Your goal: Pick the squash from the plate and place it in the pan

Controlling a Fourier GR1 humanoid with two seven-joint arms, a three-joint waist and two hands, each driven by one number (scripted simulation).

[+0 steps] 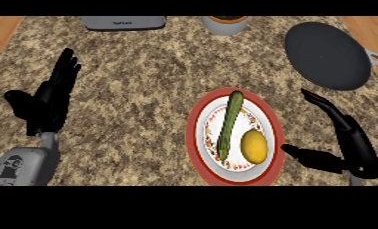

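Now, over on the right and near side, the right hand [356, 149] sits just beside the red-rimmed plate [194, 138], spread wide open. Its fingers [327, 108] run straight out towards the far left, and the thumb [308, 156] is splayed well away from them, pointing left at the plate. The thumb tip comes right up to the plate's right rim, though I can't tell whether it actually touches. Nothing sits in that hand: the gap between thumb and fingers holds only bare counter [140, 73]. The squash [229, 122], long and green, lies on the plate's white centre, running from near to far along its left half and untouched by either hand. Just beside it on the right, towards the near side, sits a round yellow fruit [254, 146]. The dark round pan [327, 55] waits at the far right, well apart from the plate and beyond the right hand's fingertips. At the left edge the left hand [46, 100] rests open, fingers up, holding nothing. Along the far edge stand a grey appliance [123, 22] and a grey pot [225, 25].
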